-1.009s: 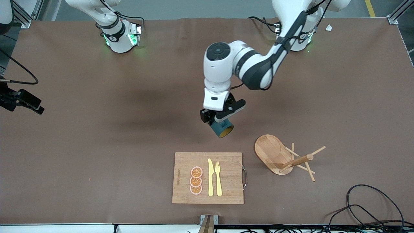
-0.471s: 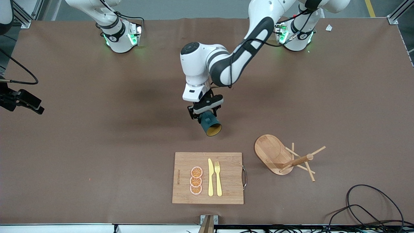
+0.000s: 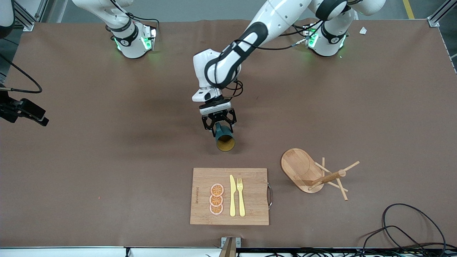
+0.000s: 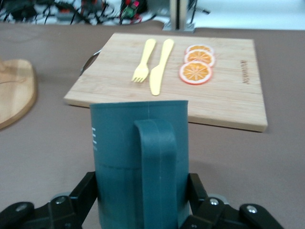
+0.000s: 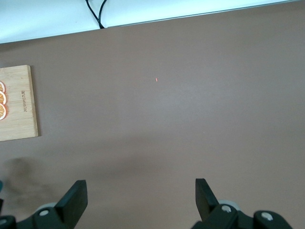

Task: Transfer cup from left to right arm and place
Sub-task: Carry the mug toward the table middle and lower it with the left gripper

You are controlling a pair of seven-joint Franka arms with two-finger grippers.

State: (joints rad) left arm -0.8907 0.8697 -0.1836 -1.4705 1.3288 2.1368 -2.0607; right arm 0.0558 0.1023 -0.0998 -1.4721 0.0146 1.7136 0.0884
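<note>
**Cup held in my left gripper above the middle of the table**

I am a pair of robot arms at a brown table (image 3: 107, 160). My left arm reaches from its base out over the middle of the table. My left gripper (image 3: 218, 122) is clamped tight on the cup (image 3: 224, 138), a small dark teal mug with a tan-yellow inside. The cup is tipped on its side in the air, its open mouth turned toward the front camera. In the left wrist view the cup (image 4: 140, 162) fills the space between my two black fingers (image 4: 83, 198), one pressing on each side of its body, and its handle (image 4: 155, 171) faces the wrist camera.

The cup hangs over bare tabletop, just short of a wooden cutting board (image 3: 250, 196) that lies nearer to the front camera. On the board lie three orange slices (image 3: 216, 199) in a row, a yellow knife (image 3: 232, 195) and a yellow fork (image 3: 240, 196) side by side. Beside the board, toward my left arm's end of the table, a wooden mug rack (image 3: 314, 173) lies tipped over, its oval base up on edge and its pegs sticking out.

My right arm waits off at its own end of the table, and its hand is seen from the front. In the right wrist view my right gripper (image 5: 140, 198) hangs over bare tabletop with its fingers (image 5: 74, 195) spread wide and nothing between them.
</note>
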